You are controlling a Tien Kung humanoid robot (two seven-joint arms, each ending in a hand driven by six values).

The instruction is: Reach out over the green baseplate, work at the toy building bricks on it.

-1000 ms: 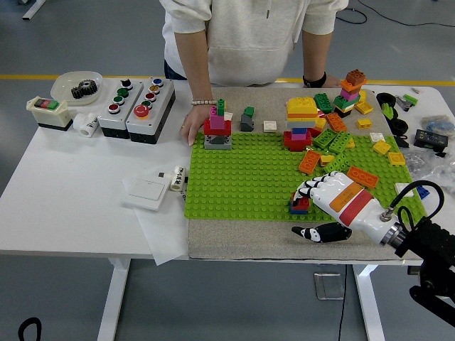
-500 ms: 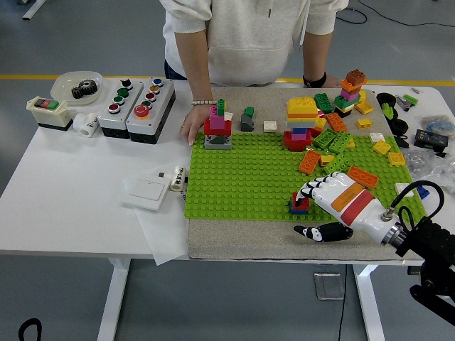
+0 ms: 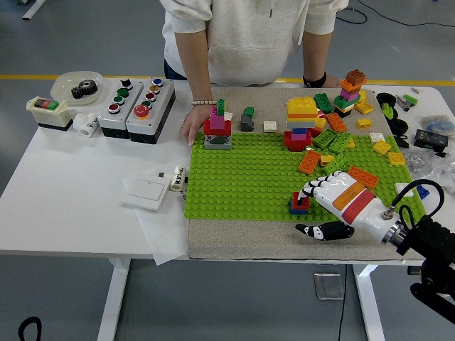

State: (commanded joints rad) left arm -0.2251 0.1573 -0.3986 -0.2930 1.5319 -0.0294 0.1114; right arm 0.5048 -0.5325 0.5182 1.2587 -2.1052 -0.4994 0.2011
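One hand at work: right hand [image 3: 333, 197], white with black-tipped fingers, entering from lower right, low over the near right part of the green baseplate [image 3: 249, 177]
Fingers [image 3: 307, 190]: curled down over the small red and blue brick stack [image 3: 299, 203], tips touching its top; thumb [image 3: 318, 231] stretched out below, over the grey mat [image 3: 234, 238] just off the baseplate's near edge
Grasp: fingertips on the stack, thumb apart from it; whether truly gripped, cannot tell
Left arm: out of sight
Small stack: standing on the baseplate close to its near edge, right of centre
Baseplate: lying on the grey mat on the white table [image 3: 71, 185], mostly bare in the middle
Far left corner of baseplate: tower of red, pink and green bricks [image 3: 217, 124] on a grey base
Far side, centre right: yellow-topped layered tower [image 3: 301, 121], with loose green and orange bricks [image 3: 323, 138] around it
Just beyond the hand: orange brick [image 3: 362, 176] flat on the baseplate, just beside the wrist
Far right corner of mat: multicoloured tower with brown top [image 3: 350, 89]
Person: standing at the far side in a pale top; one hand [image 3: 192, 128] resting flat on the table, touching the red tower's side of the mat
Left part of table: two button boxes [image 3: 136, 106], a dish with a black gear [image 3: 77, 85], a white switch plate [image 3: 146, 189]
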